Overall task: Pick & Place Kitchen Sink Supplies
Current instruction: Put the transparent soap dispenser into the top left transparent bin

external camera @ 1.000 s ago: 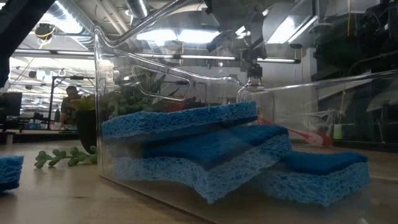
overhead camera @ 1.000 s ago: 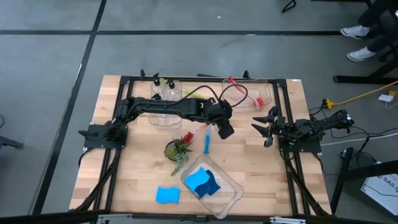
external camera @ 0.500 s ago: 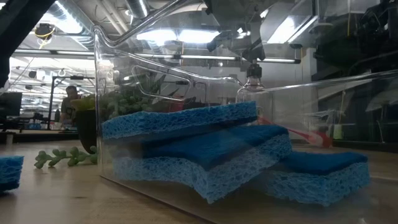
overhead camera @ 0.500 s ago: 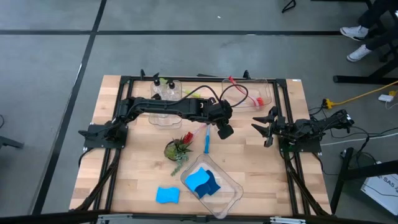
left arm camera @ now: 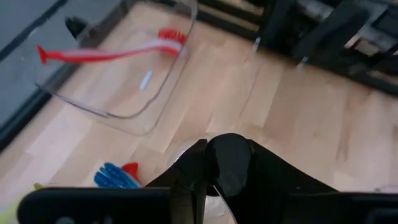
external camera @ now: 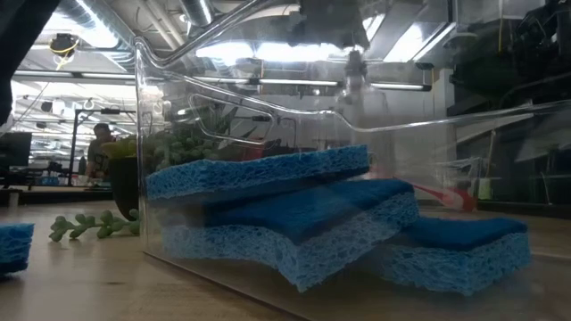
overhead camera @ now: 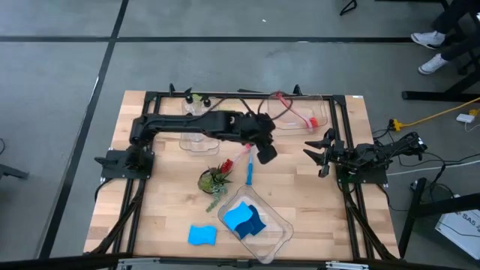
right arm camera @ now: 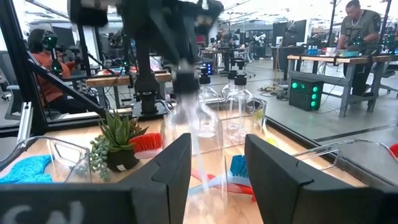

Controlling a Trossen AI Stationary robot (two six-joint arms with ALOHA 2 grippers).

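Note:
My left gripper point(overhead camera: 263, 153) hangs over the table's middle, shut on a small clear bottle point(right arm camera: 186, 115) with a black pump top point(left arm camera: 227, 158). In the low view the bottle point(external camera: 353, 89) shows high up behind the sponge bin. My right gripper point(overhead camera: 315, 153) waits open near the right edge, touching nothing. A blue brush point(overhead camera: 249, 171) and a red one lie on the wood beside the potted plant point(overhead camera: 214, 178). Another red brush point(overhead camera: 309, 118) lies in the far right bin. Blue sponges point(overhead camera: 244, 220) are stacked in the near bin. One sponge point(overhead camera: 202, 235) lies loose on the table. My left gripper holds the bottle by its black pump top point(left arm camera: 227, 158), pinched between the two fingers point(left arm camera: 186, 171). The fingers come from above, pointing down. The bottle hangs upright below them, lifted clear of the table.
A clear bin point(overhead camera: 198, 124) at the far left holds more pump bottles. The far right bin point(overhead camera: 324, 105) and the near sponge bin point(overhead camera: 277, 229) are clear plastic too. Black frame rails point(overhead camera: 225, 94) run along the far edge. Bare wood lies between the plant and my right gripper.
My left gripper has risen with the bottle and drifted a little toward the table's far left. In the low view the pump top now stands clearly higher than a second ago. The hold has tightened.

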